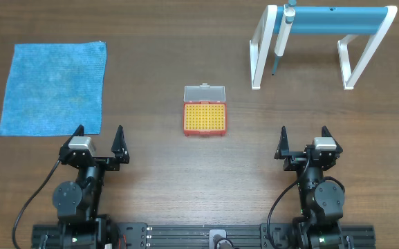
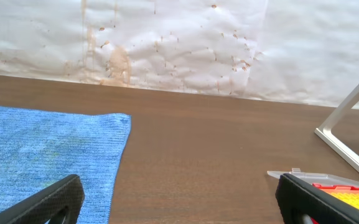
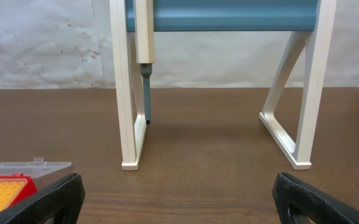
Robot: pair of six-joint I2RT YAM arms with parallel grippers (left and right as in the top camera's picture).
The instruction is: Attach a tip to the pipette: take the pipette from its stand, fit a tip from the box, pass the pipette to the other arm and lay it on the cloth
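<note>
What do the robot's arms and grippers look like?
The left arm and right arm are both black, with round joint housings. Each wrist carries a pale grey block. The left gripper and right gripper each have two black, pointed fingers. A black cable loops beside each base, and both arms stand on a black rail.
</note>
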